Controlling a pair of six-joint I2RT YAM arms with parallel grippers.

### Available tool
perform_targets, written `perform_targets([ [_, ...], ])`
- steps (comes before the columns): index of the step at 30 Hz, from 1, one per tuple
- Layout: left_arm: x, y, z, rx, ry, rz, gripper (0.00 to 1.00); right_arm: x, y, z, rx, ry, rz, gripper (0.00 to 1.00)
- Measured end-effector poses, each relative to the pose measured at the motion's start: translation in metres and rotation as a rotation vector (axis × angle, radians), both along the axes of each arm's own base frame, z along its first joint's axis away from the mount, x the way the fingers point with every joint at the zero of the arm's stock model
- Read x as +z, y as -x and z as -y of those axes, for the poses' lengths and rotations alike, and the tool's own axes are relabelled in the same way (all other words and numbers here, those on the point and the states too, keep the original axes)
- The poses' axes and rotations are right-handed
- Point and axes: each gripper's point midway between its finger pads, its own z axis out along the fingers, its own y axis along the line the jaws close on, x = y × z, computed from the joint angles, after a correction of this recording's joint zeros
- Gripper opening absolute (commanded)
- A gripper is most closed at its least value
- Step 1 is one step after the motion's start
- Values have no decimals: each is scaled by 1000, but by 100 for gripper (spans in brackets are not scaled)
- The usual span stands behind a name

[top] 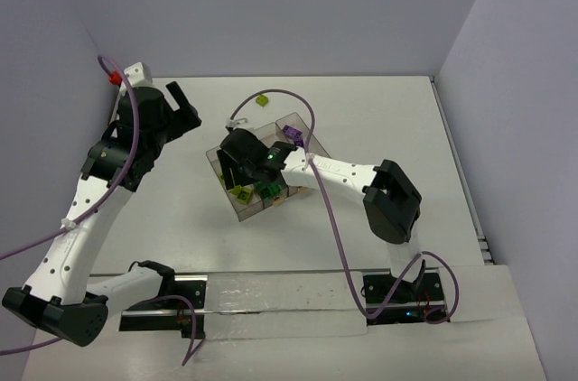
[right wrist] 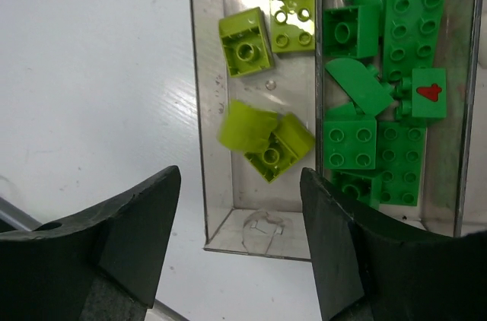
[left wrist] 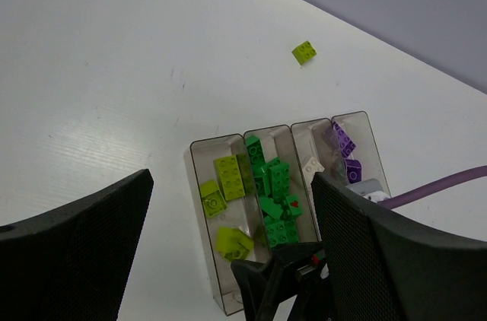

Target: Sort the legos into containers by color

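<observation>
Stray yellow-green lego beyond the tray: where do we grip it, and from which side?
Probably from straight above, jaws across two opposite flat side walls. The stray yellow-green lego lies studs up on the table, apart from the tray, sides free. It sits skewed, so turn the jaws to match.

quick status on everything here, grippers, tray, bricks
left gripper, open, empty
right gripper, open, empty, above tray's end compartment
tray, flat on table, bricks in all four compartments
yellow-green bricks, in end compartment, one blurred
dark green bricks, piled in second compartment
white brick, in third compartment
purple bricks, in fourth compartment
loose yellow-green brick, on table outside tray
</observation>
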Motion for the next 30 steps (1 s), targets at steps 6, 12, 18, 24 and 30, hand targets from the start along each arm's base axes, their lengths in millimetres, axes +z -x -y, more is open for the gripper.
perform_targets([
  [6, -3, -2, 3, -10, 0, -9, 94, 13, -6, 0, -14, -6, 35, 74],
  [12, -25, -30, 18, -46, -41, -94, 94, 35, -11, 49, -93, 5, 82, 74],
  [18, -59, -86, 48, -119, -92, -189, 95, 77, -34, 163, -340, -69, 153, 77],
  [24, -91, -151, 80, -202, -152, -244, 96, 101, -31, 228, -488, -126, 218, 78],
  [30, -113, -229, 114, -257, -177, -204, 96, 109, -25, 245, -525, -150, 235, 79],
])
